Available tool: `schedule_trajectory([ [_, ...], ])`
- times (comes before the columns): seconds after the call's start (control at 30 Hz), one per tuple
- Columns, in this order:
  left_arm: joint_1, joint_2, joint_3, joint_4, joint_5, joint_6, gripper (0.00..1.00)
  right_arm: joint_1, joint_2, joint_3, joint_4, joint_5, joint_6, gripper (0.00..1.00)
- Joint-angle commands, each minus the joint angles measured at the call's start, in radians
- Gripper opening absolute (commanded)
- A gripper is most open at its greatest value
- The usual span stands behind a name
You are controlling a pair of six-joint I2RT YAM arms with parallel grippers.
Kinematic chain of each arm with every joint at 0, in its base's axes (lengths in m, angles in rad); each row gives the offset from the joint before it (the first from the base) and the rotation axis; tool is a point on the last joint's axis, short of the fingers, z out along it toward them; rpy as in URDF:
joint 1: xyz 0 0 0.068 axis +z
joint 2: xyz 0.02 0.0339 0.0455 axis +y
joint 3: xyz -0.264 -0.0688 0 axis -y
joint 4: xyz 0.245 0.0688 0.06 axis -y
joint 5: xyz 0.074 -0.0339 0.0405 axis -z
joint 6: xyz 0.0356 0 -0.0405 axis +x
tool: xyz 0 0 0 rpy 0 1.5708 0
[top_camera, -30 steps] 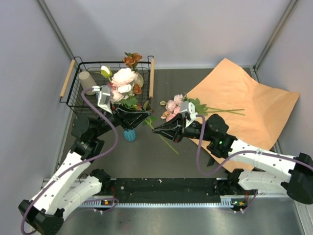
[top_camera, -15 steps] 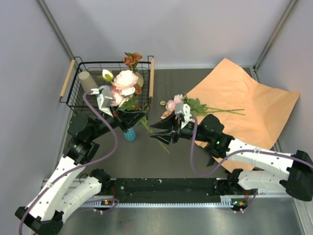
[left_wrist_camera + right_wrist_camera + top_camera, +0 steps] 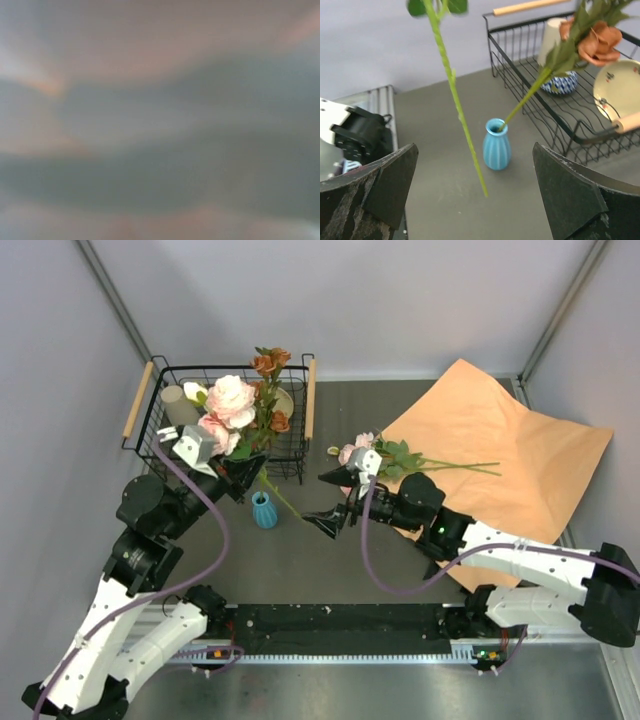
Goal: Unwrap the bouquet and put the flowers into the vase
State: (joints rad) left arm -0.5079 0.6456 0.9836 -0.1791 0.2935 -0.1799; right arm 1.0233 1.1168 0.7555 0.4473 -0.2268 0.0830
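Note:
The teal vase (image 3: 263, 510) stands on the dark table, and a rust-orange rose (image 3: 271, 362) leans out of it over the basket. My left gripper (image 3: 238, 472) is shut on the stem of a pink flower spray (image 3: 230, 398), held up just left of and above the vase. Its green stem (image 3: 456, 100) hangs free, its tip beside the vase (image 3: 496, 144). My right gripper (image 3: 328, 500) stands wide open to the right of the vase with nothing in it (image 3: 473, 165). More flowers (image 3: 352, 452) lie on the spread orange-tan paper (image 3: 500, 440). The left wrist view is a blur.
A black wire basket (image 3: 160, 445) with wooden handles sits at the back left. It holds a beige cup (image 3: 551, 32), a blue-and-white bowl (image 3: 561, 83) and a plate (image 3: 616, 84). The left arm's base (image 3: 356, 134) shows at the left of the right wrist view.
My right gripper has opened, let go of the stem and moved down a little. My left gripper has shut on the pink spray and moved it to the left.

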Motion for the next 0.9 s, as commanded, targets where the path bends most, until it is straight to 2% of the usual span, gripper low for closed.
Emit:
schedule_trajectory([
  [0.0, 0.0, -0.018, 0.041, -0.075, -0.263, 0.056, 0.0, 0.012, 0.067, 0.047, -0.082, 0.148, -0.078, 0.99],
  [0.13, 0.0, -0.05, 0.018, -0.083, -0.39, 0.043, 0.0, 0.012, 0.178, 0.044, -0.04, 0.224, -0.19, 0.99],
  [0.23, 0.0, -0.095, -0.005, -0.063, -0.445, 0.04, 0.0, 0.011, 0.283, 0.039, 0.084, 0.303, -0.14, 0.99],
  [0.43, 0.0, -0.093, -0.008, -0.056, -0.504, 0.072, 0.0, 0.014, 0.446, 0.08, 0.273, 0.23, -0.058, 0.99],
  [0.6, 0.0, -0.015, 0.039, -0.097, -0.499, 0.048, 0.0, 0.041, 0.558, 0.041, 0.5, 0.231, -0.173, 0.99],
  [0.73, 0.0, 0.011, 0.037, -0.079, -0.511, 0.028, 0.0, 0.058, 0.623, 0.038, 0.58, 0.265, -0.195, 0.99],
  [0.87, 0.0, 0.002, -0.011, -0.02, -0.499, 0.037, 0.0, 0.057, 0.678, 0.053, 0.646, 0.16, -0.163, 0.95],
])
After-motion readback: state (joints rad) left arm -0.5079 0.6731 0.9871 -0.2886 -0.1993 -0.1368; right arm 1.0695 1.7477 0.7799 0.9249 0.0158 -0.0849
